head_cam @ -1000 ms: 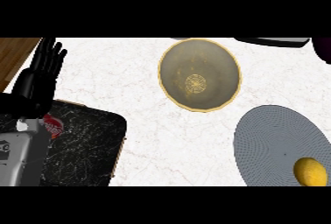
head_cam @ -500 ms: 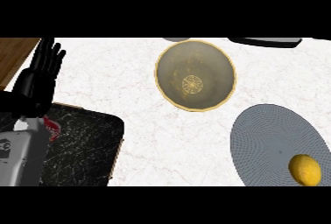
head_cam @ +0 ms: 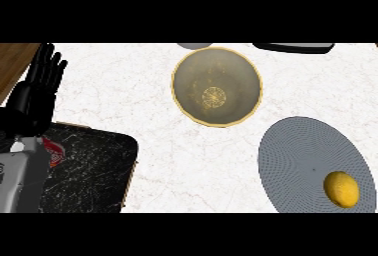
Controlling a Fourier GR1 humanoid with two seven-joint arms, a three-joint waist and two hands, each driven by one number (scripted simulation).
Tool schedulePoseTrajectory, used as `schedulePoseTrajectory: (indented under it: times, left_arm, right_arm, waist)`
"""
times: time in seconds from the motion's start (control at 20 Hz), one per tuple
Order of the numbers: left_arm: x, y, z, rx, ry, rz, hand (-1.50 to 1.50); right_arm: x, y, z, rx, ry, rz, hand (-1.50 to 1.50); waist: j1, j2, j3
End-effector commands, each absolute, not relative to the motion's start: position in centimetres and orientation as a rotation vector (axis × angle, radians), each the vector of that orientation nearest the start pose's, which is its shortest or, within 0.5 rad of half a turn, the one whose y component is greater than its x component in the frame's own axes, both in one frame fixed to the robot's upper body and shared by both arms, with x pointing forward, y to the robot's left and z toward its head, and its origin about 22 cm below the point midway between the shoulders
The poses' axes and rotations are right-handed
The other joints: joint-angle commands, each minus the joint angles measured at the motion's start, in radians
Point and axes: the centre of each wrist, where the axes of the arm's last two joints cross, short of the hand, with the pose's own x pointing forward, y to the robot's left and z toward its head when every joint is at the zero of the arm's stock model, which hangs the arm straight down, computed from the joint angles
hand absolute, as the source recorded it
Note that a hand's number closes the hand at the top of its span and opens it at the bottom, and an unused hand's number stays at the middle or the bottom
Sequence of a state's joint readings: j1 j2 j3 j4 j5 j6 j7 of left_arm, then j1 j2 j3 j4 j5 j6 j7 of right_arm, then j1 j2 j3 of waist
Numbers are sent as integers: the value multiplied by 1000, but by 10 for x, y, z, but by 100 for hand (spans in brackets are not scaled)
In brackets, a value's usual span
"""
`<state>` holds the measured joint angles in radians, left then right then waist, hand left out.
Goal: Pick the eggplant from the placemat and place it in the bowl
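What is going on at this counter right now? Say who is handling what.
Nothing is being handled yet. The robot's left hand rests open at the left edge, fingers up, holding nothing; the right hand is out of view. The yellow vegetable lies on the grey placemat at the right. The bowl, up and left of the placemat, has nothing in it. A dark tray sits at the lower left.

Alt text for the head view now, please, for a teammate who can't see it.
A yellow oval item lies on the round grey placemat at right, apart from the empty gold-rimmed bowl at top centre. The left hand rests open, fingers up, at the left edge above a dark slab; the right hand is not in view.
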<state>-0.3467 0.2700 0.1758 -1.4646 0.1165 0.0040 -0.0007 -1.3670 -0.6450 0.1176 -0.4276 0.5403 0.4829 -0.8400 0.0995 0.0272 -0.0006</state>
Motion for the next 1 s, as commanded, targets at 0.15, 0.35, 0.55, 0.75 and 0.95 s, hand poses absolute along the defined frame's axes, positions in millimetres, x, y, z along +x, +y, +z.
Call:
schedulePoseTrajectory:
  times: [0.15,0.35,0.55,0.75,0.95]
  left_arm:
    - [319,303,96,178,-1831,-27,0]
    - [302,305,72,181,-1801,-28,0]
    - [306,323,90,227,-1791,3,0]
    - [305,314,88,205,-1814,14,0]
    - [309,318,94,205,-1807,19,0]
  right_arm:
    - [475,-224,290,163,-1873,1642,150]
    - [478,-194,276,185,-1806,1691,150]
    - [475,-154,224,243,-1788,1748,150]
    - [474,-153,185,97,-1807,1772,150]
    - [470,-122,153,10,-1687,1737,150]
  waist:
    - [-25,-6,0]
    - [-22,-10,0]
    - [-69,-22,1]
    - [-64,-16,1]
    - [-63,-14,0]
